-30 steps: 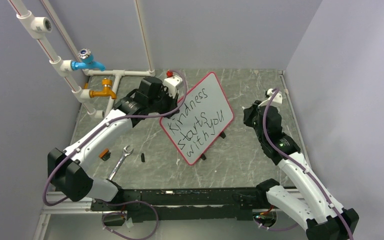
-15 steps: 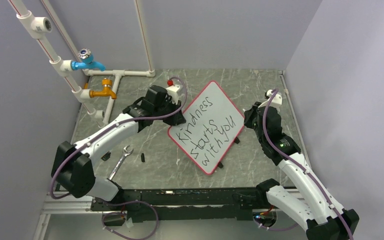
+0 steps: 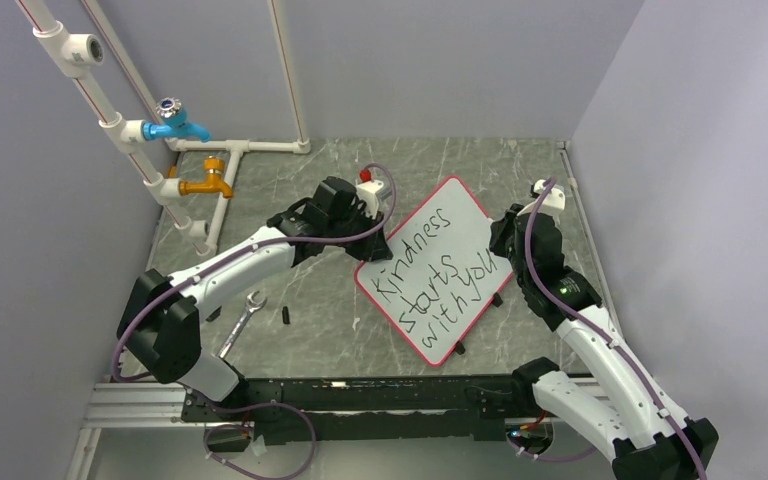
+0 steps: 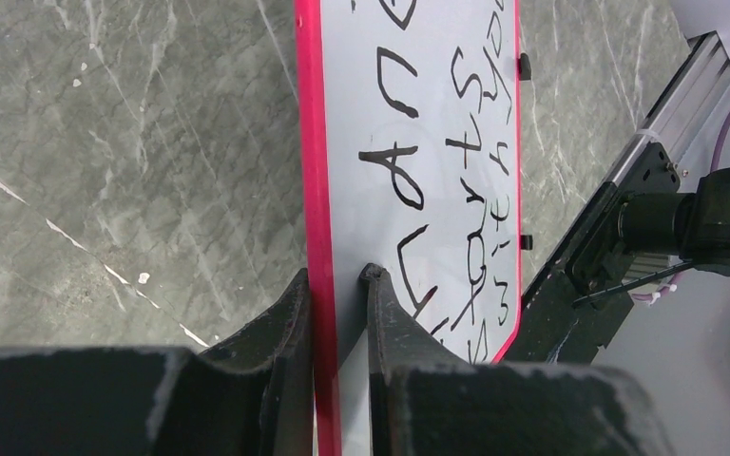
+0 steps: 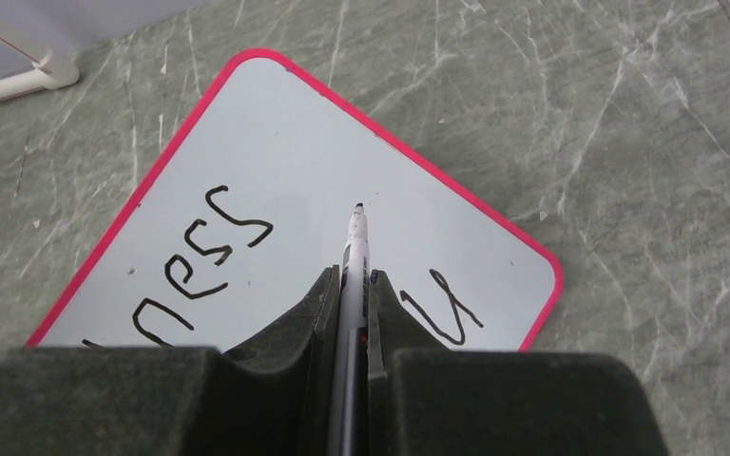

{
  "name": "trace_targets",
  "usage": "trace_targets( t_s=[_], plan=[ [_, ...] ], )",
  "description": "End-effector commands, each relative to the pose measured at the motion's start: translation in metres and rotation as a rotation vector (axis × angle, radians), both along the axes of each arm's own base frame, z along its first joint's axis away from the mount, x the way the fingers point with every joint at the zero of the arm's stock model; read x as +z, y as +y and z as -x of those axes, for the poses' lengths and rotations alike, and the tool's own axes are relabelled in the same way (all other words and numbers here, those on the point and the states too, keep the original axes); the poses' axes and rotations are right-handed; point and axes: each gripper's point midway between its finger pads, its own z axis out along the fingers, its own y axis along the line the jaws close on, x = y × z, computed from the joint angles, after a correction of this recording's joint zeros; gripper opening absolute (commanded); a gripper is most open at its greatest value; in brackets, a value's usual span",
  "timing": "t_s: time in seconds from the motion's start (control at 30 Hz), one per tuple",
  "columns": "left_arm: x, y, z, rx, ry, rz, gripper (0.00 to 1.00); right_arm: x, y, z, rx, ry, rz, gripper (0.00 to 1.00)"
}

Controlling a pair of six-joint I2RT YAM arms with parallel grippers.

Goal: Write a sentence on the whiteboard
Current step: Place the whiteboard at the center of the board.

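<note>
Pale lilac-grey walls are closing in a grey-green marbled bench on three sides. White pipes are running down the left wall, with a blue tap sitting above an orange tap. A silver wrench is lying on the near-left stone, just beside a small black piece, and a metal rail is running along the near edge.

The whiteboard is sitting right of centre, turned corner-on like a diamond, between the two arms. The sentence, "Kindness starts with you", is running across it in three black lines. The board is tipped up off the stone.

In the left wrist view, the left end effector is pinching the board's edge, one finger on each side of the red rim. The right end effector is squeezing a marker between its fingers. The tip is pointing at the blank white patch between "ness" and the "u". Whether the tip is touching the board is too close to call.
</note>
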Motion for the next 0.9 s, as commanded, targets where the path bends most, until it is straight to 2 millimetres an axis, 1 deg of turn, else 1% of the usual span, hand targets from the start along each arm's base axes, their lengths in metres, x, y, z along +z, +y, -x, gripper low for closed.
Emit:
trace_targets(
  t_s=[0.0, 0.27, 0.43, 0.6, 0.73, 0.87],
  plan=[
    [-0.064, 0.040, 0.043, -0.109, 0.115, -0.311, 0.12, 0.013, -0.004, -0.003, -0.019, -0.040, 0.004, 0.00],
    [-0.056, 0.042, 0.037, -0.093, 0.082, -0.344, 0.25, 0.009, -0.005, -0.004, -0.022, -0.031, 0.011, 0.00],
    [-0.053, 0.040, 0.034, -0.094, 0.067, -0.345, 0.28, 0.008, -0.004, -0.004, -0.020, -0.028, 0.010, 0.00],
    [-0.049, 0.040, 0.033, -0.097, 0.046, -0.334, 0.34, 0.002, -0.003, -0.005, -0.020, -0.015, 0.014, 0.00],
    [-0.040, 0.039, 0.031, -0.091, 0.027, -0.320, 0.38, 0.003, -0.003, -0.006, -0.020, -0.017, 0.013, 0.00],
    [-0.026, 0.036, 0.027, -0.083, 0.003, -0.304, 0.40, 0.002, -0.003, -0.007, -0.020, -0.015, 0.014, 0.00]
  ],
)
